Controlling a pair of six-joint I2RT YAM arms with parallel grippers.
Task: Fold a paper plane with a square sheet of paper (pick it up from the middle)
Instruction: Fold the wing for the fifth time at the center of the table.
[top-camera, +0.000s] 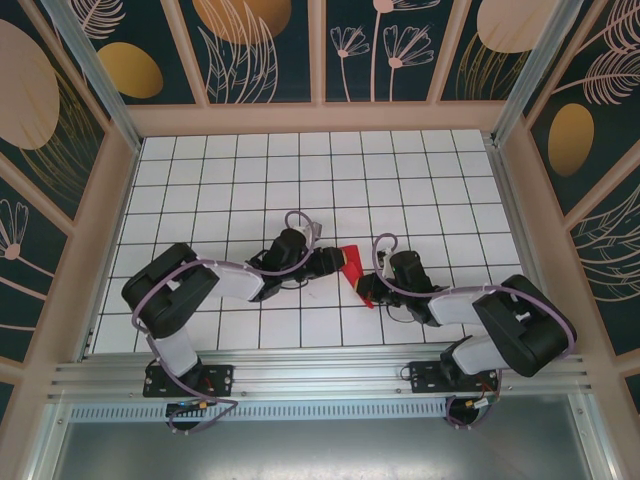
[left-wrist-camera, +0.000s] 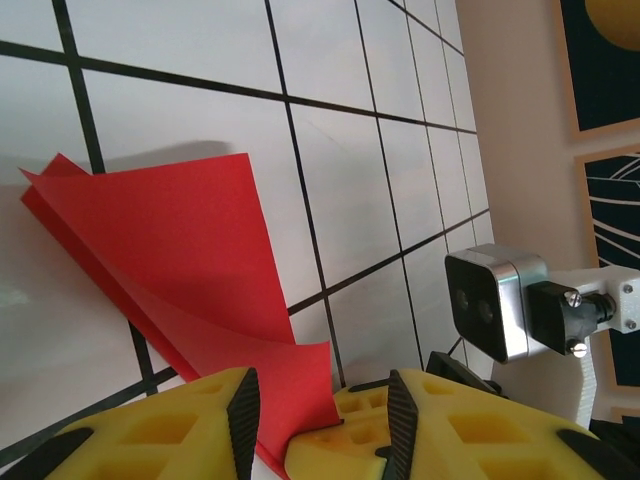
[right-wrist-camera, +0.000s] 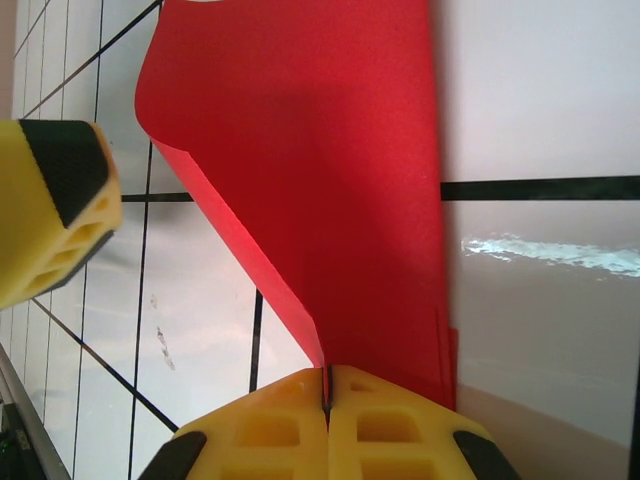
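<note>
From the top camera, the two arms meet over the middle of the white counter (top-camera: 250, 180) with its black grid. The red sheet of paper (top-camera: 357, 272) is between them, already folded into a narrow shape, and it reaches from the left claw (top-camera: 338, 262) down to the right claw (top-camera: 380, 288). From this height I cannot tell how the jaws of either claw stand.

In the left wrist camera, the red sheet of paper (left-wrist-camera: 180, 240) rises from the bottom of the picture and spreads to the upper left, above the counter (left-wrist-camera: 380, 200). At its far left corner two layers show, one a little behind the other. The left claw (left-wrist-camera: 322, 385) is released: its two yellow fingers stand apart, and the lower edge of the paper goes down into the gap between them. In the same gap sits the yellow tip of the right claw (left-wrist-camera: 340, 435). To the right, the silver wrist camera (left-wrist-camera: 490, 300) of the other arm is near.

In the right wrist camera, the right claw (right-wrist-camera: 327, 385) is clenched on the paper (right-wrist-camera: 330, 170); its two yellow fingers press together with the fold of the sheet pinched between them. The sheet goes up from there as a long red band that curls at its left edge. One yellow finger (right-wrist-camera: 55, 200) of the left claw, with a black pad, is at the left, apart from the paper. The counter (right-wrist-camera: 540, 100) lies behind.
</note>
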